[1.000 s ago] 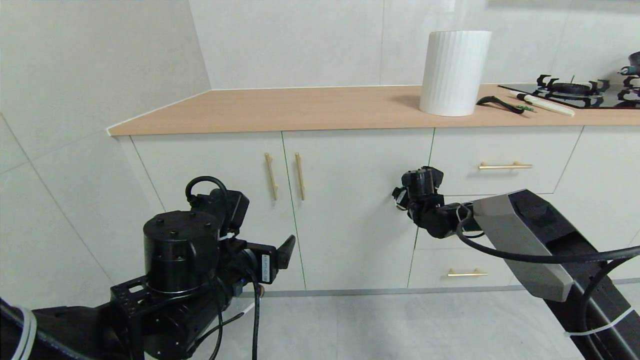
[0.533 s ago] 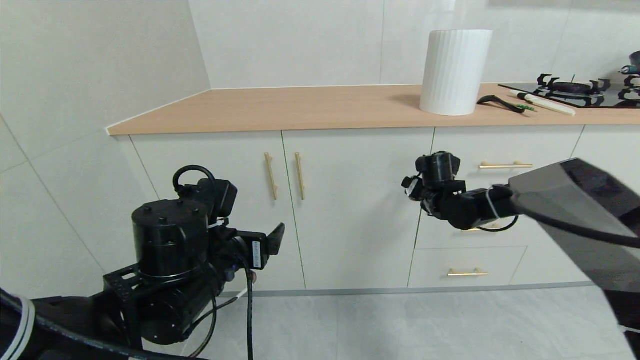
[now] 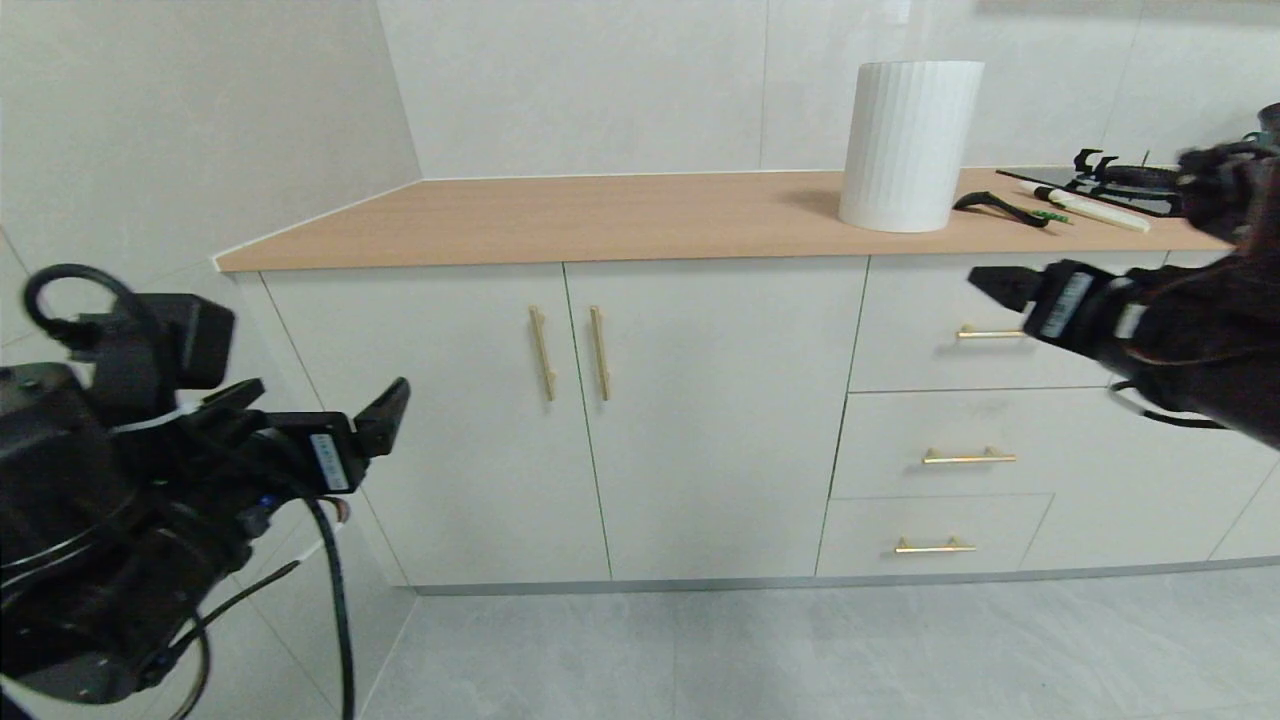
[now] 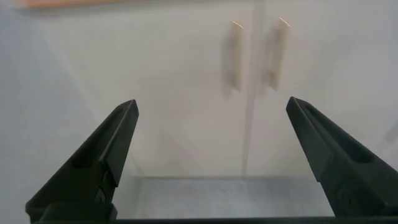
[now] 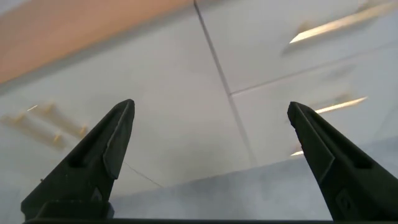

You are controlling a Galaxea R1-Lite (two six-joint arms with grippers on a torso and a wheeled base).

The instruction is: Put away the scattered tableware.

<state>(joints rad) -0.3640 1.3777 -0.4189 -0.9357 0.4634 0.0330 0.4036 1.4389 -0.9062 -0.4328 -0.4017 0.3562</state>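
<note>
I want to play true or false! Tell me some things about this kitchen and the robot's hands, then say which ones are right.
The tall white ribbed container stands on the wooden countertop. True.
The left gripper holds a spoon. False: it is open and empty.
The black curved utensil lies inside the container. False: it lies on the countertop beside it.
The pale cabinet doors with gold handles are shut. True.

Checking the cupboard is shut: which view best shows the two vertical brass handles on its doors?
The head view: the two vertical brass handles show whole on shut doors. The left wrist view catches them between its jaws; the right wrist, slanted beside one jaw.
</note>
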